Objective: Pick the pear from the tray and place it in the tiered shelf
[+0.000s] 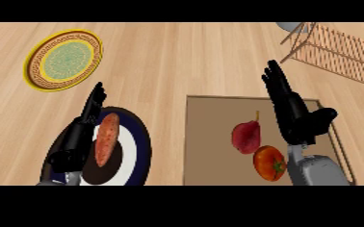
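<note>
A dark red pear (246, 137) with a thin stem lies on the brown tray (210, 139), just above a red-orange tomato (269, 163). My right hand (290, 110) hovers over the tray's right side, fingers straight and open, close to the right of the pear and not touching it. The tiered shelf (328, 48), a brown wire rack, stands at the upper right corner. My left hand (77, 139) stays open at the lower left, fingers pointing up.
A dark-rimmed plate (136, 149) with a sweet potato (107, 138) on it sits by my left hand. A yellow-rimmed green plate (62, 60) rests at the upper left. Bare wooden counter (185, 57) lies between plates, tray and shelf.
</note>
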Controlling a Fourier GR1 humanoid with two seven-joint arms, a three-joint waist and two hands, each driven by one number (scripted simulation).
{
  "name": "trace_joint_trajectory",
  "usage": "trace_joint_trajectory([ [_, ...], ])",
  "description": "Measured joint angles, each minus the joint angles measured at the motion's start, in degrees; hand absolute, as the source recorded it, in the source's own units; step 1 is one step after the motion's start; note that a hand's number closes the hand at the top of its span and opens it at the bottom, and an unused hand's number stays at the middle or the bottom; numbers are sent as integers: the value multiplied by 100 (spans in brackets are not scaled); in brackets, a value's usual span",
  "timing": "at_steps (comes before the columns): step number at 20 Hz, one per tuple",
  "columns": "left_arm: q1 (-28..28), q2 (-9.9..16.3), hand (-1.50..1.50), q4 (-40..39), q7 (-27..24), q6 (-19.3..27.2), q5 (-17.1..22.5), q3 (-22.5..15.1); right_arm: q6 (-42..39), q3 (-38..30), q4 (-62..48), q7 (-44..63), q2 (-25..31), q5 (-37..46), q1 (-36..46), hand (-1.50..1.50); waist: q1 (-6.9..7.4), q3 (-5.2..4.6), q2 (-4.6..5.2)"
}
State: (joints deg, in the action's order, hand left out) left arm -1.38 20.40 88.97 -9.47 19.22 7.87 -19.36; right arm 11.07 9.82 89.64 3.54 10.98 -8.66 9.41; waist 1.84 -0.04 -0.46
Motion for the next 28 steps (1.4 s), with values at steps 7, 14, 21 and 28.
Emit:
trace_joint_trajectory([
  [7,-157,436,0,221,562,-283,307,501,-369,-872,376,-603,635,-214,472,150,-208,-24,46],
  [14,-233,667,0,498,1256,-678,705,783,-272,-1002,374,130,987,70,-437,-150,-238,-2,40],
  [21,-153,527,0,663,1469,-780,603,891,-931,-883,1677,447,1329,43,-1453,-150,-232,3,33],
  [28,-331,468,0,648,1674,-875,537,995,-1249,-947,2628,1696,2129,517,-1467,-150,-218,-2,33],
])
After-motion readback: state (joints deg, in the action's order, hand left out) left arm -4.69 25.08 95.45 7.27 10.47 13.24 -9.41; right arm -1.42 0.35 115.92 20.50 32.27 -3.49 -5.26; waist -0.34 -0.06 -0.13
